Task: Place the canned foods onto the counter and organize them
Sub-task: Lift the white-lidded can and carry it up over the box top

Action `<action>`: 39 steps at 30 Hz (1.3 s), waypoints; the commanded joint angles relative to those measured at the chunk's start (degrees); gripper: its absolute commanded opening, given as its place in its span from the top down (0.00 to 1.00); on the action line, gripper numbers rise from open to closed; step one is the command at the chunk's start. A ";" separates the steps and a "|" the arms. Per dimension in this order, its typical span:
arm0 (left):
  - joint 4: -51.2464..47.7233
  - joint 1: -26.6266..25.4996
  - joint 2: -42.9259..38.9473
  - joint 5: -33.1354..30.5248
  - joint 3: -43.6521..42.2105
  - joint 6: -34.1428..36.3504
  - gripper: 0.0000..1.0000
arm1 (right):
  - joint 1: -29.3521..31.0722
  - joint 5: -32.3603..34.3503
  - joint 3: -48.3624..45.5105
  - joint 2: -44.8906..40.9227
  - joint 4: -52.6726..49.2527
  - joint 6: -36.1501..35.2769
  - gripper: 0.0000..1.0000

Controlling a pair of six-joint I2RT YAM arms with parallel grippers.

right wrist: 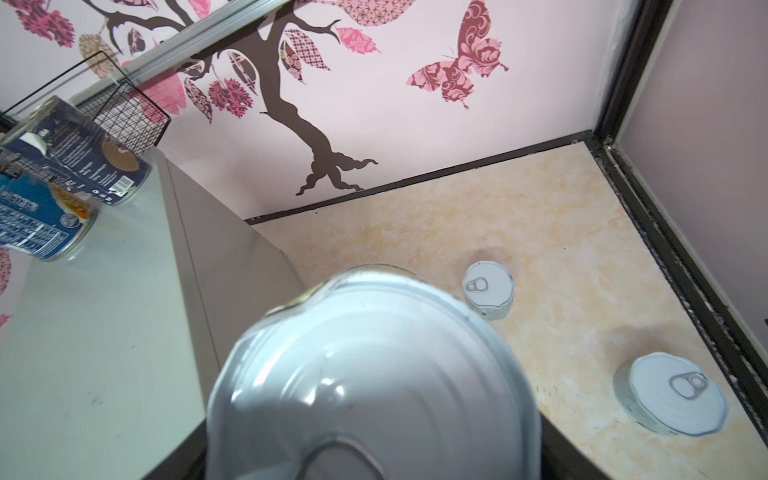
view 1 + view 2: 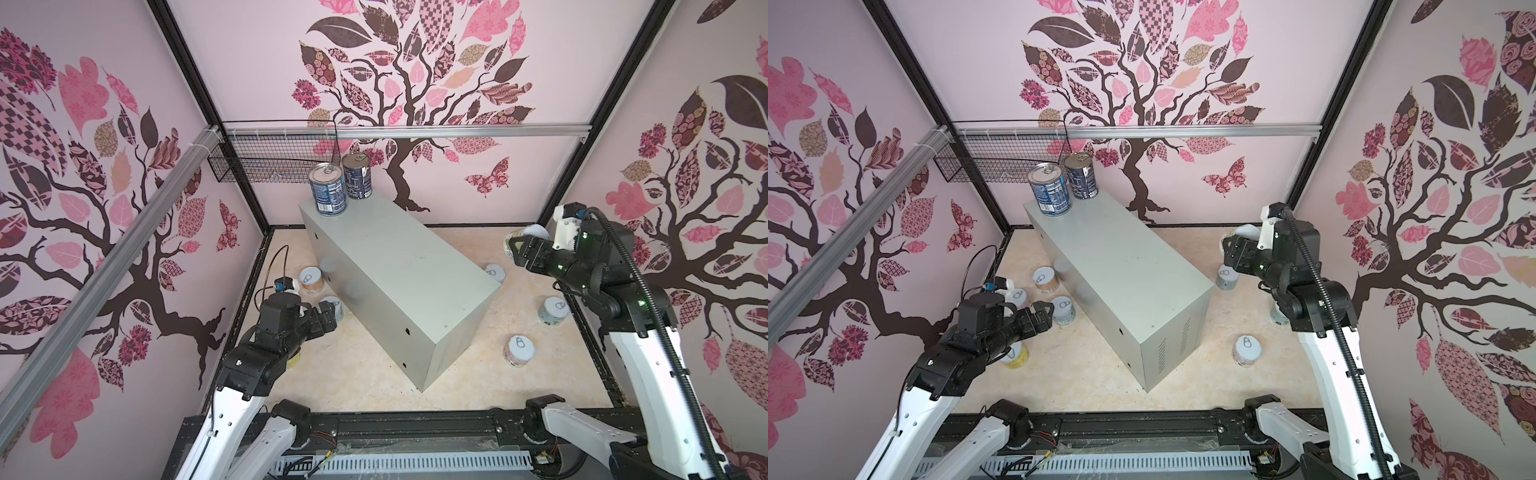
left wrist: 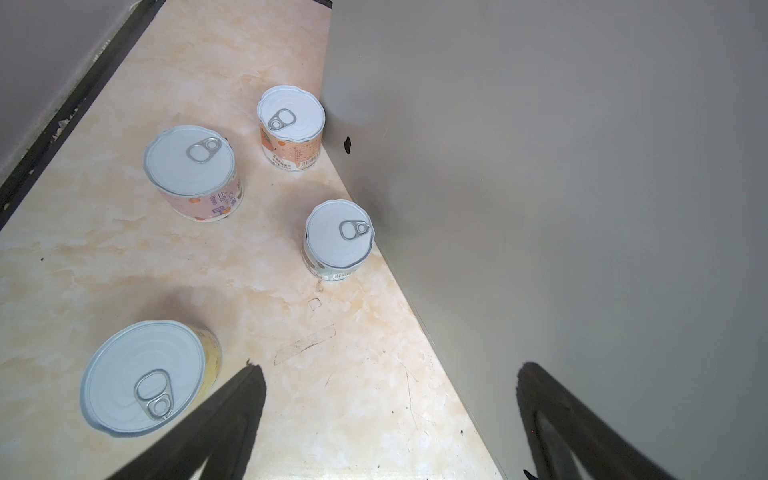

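Right wrist view, short can (image 1: 374, 374) clamped in right pincer (image 2: 518, 251), left pincer (image 3: 390, 370) spread apart

Reaches in low from 7 o'clock with the left arm, left gripper (image 2: 332, 316) spread wide and empty, fingers pointing toward 3 o'clock. Holds the right arm up from 5 o'clock, elbow bent, right gripper (image 2: 517, 249) clamped around a short white-lidded can (image 2: 535, 230) at 3 o'clock.
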 commanded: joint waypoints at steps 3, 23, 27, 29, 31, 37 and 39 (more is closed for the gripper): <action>0.47 -0.15 0.89 -0.71 2.46 2.00 0.02 | 2.43 -1.73 6.29 3.30 1.16 -1.03 0.51; 4.27 -0.11 2.29 -1.50 -1.51 3.27 0.02 | 28.23 11.40 37.90 27.27 -7.58 -7.83 0.51; 4.87 -0.10 2.25 -1.51 -2.51 3.28 0.02 | 31.02 11.88 44.17 32.16 -10.11 -9.24 0.50; 5.26 -0.11 2.04 -1.44 -3.10 3.22 0.02 | 31.95 11.85 46.11 33.95 -10.50 -9.73 0.51; 5.51 -0.11 1.97 -1.42 -3.44 3.28 0.02 | 32.40 11.52 46.94 35.20 -10.33 -9.91 0.51; 5.98 -0.11 1.88 -1.07 -4.32 3.19 0.02 | 33.55 11.19 48.21 38.80 -9.17 -10.72 0.51; 6.04 -0.11 1.70 -0.82 -4.62 3.08 0.02 | 34.38 11.47 49.16 40.21 -9.42 -11.22 0.51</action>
